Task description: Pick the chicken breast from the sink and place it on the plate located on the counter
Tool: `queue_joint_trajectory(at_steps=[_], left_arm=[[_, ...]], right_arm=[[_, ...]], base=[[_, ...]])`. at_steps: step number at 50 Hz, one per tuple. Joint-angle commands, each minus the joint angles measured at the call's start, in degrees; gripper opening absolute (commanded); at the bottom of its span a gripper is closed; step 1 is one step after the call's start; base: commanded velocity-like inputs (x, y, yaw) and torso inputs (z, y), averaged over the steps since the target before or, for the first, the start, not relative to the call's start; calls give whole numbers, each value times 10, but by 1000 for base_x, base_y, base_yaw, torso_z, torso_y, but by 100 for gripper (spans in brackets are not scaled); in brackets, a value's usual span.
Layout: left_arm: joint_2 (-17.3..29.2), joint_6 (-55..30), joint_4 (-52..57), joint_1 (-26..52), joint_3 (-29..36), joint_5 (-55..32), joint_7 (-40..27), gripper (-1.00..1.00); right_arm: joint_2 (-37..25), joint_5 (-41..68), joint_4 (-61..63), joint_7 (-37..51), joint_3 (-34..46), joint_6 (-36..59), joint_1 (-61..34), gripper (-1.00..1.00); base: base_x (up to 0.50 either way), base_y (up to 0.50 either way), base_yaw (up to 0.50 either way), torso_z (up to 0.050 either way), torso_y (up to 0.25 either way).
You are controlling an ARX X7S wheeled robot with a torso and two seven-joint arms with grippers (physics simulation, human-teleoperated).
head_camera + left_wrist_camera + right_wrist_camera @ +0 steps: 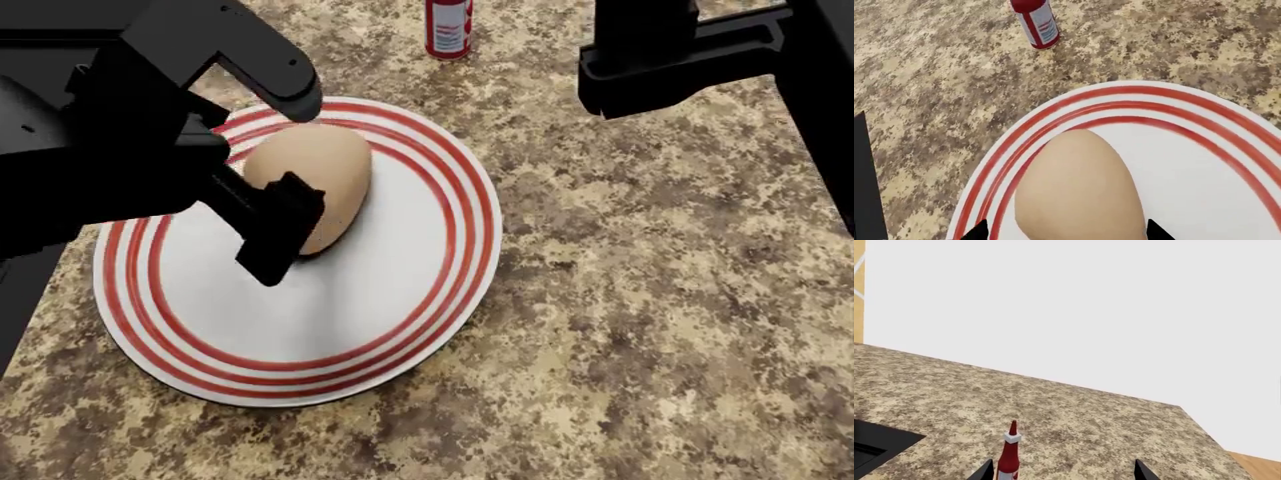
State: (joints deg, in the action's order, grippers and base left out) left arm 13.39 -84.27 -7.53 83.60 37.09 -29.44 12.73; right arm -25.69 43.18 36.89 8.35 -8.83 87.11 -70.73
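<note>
The beige chicken breast [1077,190] lies on the white plate with red rings [1201,170], toward the plate's far left part in the head view [314,180]. The plate [387,290] sits on the speckled granite counter [641,300]. My left gripper [1066,235] is open, its jaws either side of the chicken breast with a small gap showing; one black finger [280,230] stands beside it. My right gripper [1064,472] is open and empty, raised above the counter at the upper right of the head view. A black sink edge [864,175] shows beside the plate.
A red ketchup bottle [449,28] stands on the counter beyond the plate; it also shows in the left wrist view [1035,22] and the right wrist view [1009,455]. A sink corner [874,445] is set into the counter and a pale wall [1087,305] lies behind the counter.
</note>
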Motion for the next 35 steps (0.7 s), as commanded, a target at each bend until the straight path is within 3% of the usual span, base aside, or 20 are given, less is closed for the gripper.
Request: queue_joint_trajectory(at_steps=[1,6,9,17,21,25,28,32,35], left_arm=[[9,-24,59,30,-34,-2,-30,100],[16,-52,101,45,-60,-15,-52,100],[26,-56,136,23,-104,-50,-104,100],[93,-56,183,5,-211,-347,-386,100],[123,-54,202,3,-234,-477,-516,100],[163,-50,225,9,-227,-626,-667,100],[201,-23,238,22,-210,-757,-777,100],[241,16,265,43,-178,-856,-861,100],[261,35,280,56,-166,-891,-892,100]], right_arm=[[-2,12,-1,12,-3,2,-5,100],[-2,21,-1,18,-4,6,-12,100],[-4,24,-3,22,-4,4,-14,100],[-4,44,2,38,-9,16,-29,100],[-4,65,4,56,-14,22,-35,100],[-27,171,-4,142,-24,27,-51,100],[-60,322,-17,261,-37,27,-63,100],[-108,501,-36,409,-36,14,-84,100],[-133,556,-40,453,-22,-1,-96,100]], base=[[0,0,0,0,0],[0,0,0,0,0],[0,0,0,0,0],[0,0,0,0,0],[0,0,0,0,0],[0,0,0,0,0],[0,0,0,0,0],[0,0,0,0,0],[0,0,0,0,0]])
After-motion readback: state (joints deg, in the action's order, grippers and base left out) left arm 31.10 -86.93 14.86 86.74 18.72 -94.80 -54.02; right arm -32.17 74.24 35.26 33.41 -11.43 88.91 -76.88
